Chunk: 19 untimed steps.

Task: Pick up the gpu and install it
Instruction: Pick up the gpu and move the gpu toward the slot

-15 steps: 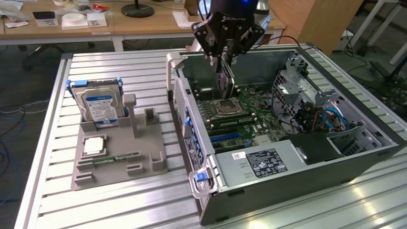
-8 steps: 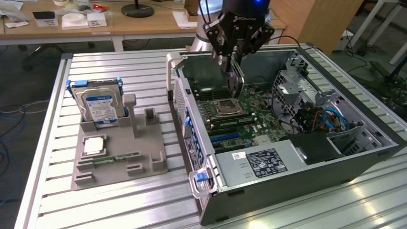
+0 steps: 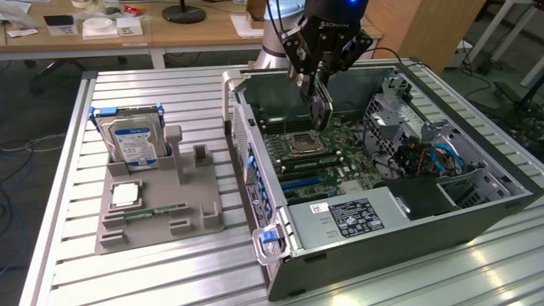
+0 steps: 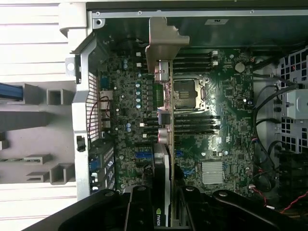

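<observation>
Pinching the gpu (image 3: 322,109) between the fingers (image 4: 139,211) of the gripper (image 3: 316,80), holding it upright and edge-down inside the open computer case (image 3: 399,226), above the motherboard (image 3: 344,159), beside the processor socket (image 3: 304,143), with its silvery bracket (image 4: 161,43) at one end

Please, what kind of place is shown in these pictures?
Probably a robotics lab or workshop: an open computer case on a slatted metal bench, a parts holder beside it, office desks behind.
</observation>
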Each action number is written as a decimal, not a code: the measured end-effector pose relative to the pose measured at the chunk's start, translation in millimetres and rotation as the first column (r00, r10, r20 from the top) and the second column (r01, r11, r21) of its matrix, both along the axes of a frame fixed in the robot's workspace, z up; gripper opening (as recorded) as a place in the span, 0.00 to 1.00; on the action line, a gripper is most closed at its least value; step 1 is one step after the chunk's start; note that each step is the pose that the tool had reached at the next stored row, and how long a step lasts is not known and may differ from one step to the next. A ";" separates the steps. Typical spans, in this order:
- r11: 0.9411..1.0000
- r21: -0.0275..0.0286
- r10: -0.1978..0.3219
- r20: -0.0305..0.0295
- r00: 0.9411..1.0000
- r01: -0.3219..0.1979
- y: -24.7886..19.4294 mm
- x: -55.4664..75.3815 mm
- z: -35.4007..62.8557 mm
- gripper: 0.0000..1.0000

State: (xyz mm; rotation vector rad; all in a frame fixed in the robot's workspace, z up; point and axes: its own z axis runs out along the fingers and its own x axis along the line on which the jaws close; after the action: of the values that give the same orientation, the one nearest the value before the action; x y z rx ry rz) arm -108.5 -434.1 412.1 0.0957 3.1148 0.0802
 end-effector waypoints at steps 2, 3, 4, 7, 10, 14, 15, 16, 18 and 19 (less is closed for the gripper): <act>1.000 0.000 0.000 0.000 1.000 0.000 0.0 0.1 0.0 0.27; 1.000 0.000 0.000 0.000 1.000 0.000 0.0 0.1 0.0 0.27; 1.000 0.000 0.000 0.000 1.000 0.000 0.0 0.1 0.0 0.27; 1.000 0.000 0.000 0.000 1.000 0.000 0.0 1.1 0.0 0.27; 1.000 0.000 0.000 0.000 1.000 0.000 0.0 4.6 0.0 0.27; 1.000 0.000 0.000 0.000 1.000 0.000 0.0 10.6 0.0 0.27; 1.000 0.000 0.000 0.000 1.000 0.000 0.0 12.3 0.0 0.27; 1.000 0.000 0.000 0.000 1.000 0.000 0.0 14.0 0.0 0.27; 1.000 0.000 0.000 0.000 1.000 0.000 0.0 17.3 0.0 0.27; 1.000 0.000 0.000 0.000 1.000 0.000 0.0 19.0 0.0 0.27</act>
State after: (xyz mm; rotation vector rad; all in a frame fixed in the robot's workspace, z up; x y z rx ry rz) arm -89.6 -434.1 412.0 0.0955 3.1148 0.0802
